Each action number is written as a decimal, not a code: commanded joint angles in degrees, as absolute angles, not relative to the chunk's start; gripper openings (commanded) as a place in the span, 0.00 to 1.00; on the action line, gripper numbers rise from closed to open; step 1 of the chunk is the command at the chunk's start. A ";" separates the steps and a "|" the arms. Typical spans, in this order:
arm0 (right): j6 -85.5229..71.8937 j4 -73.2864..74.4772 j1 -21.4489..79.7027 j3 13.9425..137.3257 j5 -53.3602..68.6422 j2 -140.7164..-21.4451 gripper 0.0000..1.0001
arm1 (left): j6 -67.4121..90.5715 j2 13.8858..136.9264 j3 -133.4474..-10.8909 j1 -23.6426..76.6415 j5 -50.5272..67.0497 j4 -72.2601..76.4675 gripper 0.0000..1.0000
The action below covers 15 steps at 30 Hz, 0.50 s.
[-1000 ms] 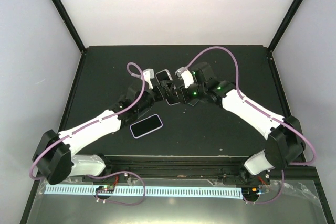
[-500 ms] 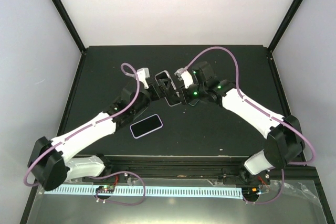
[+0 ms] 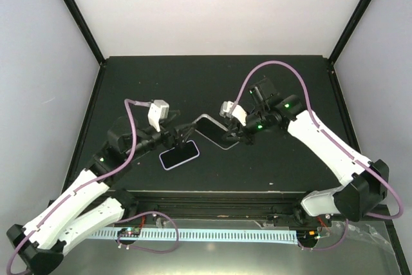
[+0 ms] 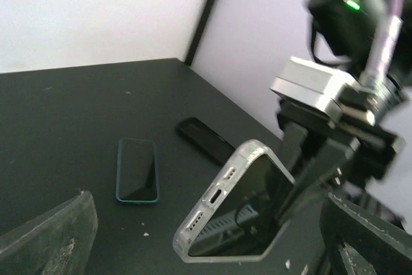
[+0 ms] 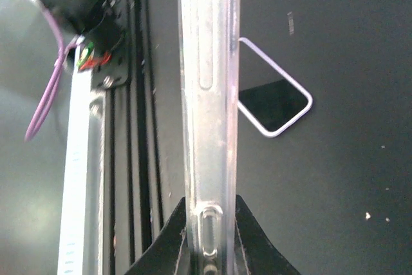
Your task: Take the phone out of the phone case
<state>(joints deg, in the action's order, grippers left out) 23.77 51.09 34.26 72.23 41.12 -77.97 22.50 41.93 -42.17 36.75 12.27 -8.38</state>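
A clear phone case [image 3: 211, 127] with a dark glossy phone face filling it is held tilted above the table. My right gripper [image 3: 229, 134] is shut on its right end. In the right wrist view the case [image 5: 207, 94] runs edge-on up the frame, pinched between my black fingers [image 5: 172, 241]. In the left wrist view the case [image 4: 239, 205] shows its port edge. My left gripper [image 3: 183, 134] is open and empty, just left of the case and apart from it, with its fingers [image 4: 48, 239] wide at the frame's bottom corners.
A second phone with a pale rim [image 3: 179, 154] lies flat on the black table near the front, also seen in the right wrist view [image 5: 273, 104]. The left wrist view shows a teal-rimmed phone [image 4: 136, 170] and a black slab [image 4: 206, 140] on the table. A rail [image 3: 212, 199] runs along the front edge.
My left gripper has let go of the case and pulled back left and toward the front. My right gripper has carried the case slightly nearer and turned it.
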 commanded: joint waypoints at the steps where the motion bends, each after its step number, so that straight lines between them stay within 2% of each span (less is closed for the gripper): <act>1: 43.79 70.19 34.28 78.11 44.26 -78.54 0.01 | 10.04 39.66 -41.68 36.43 28.44 -15.65 0.94; 6: 47.75 77.28 35.16 81.58 43.59 -79.34 0.01 | 7.64 41.95 -41.75 36.56 37.40 -17.90 0.84; 12: 48.59 82.13 38.70 85.00 41.27 -83.11 0.01 | 6.18 45.39 -42.29 36.78 40.96 -17.18 0.71; 15: 47.42 82.12 40.70 85.49 39.95 -84.51 0.01 | 5.65 47.68 -43.52 36.98 43.88 -17.35 0.56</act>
<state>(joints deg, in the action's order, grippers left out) 46.35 79.85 38.54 83.50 40.34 -83.15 8.27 45.65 -41.74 36.77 37.50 -16.75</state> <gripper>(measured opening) 0.095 0.639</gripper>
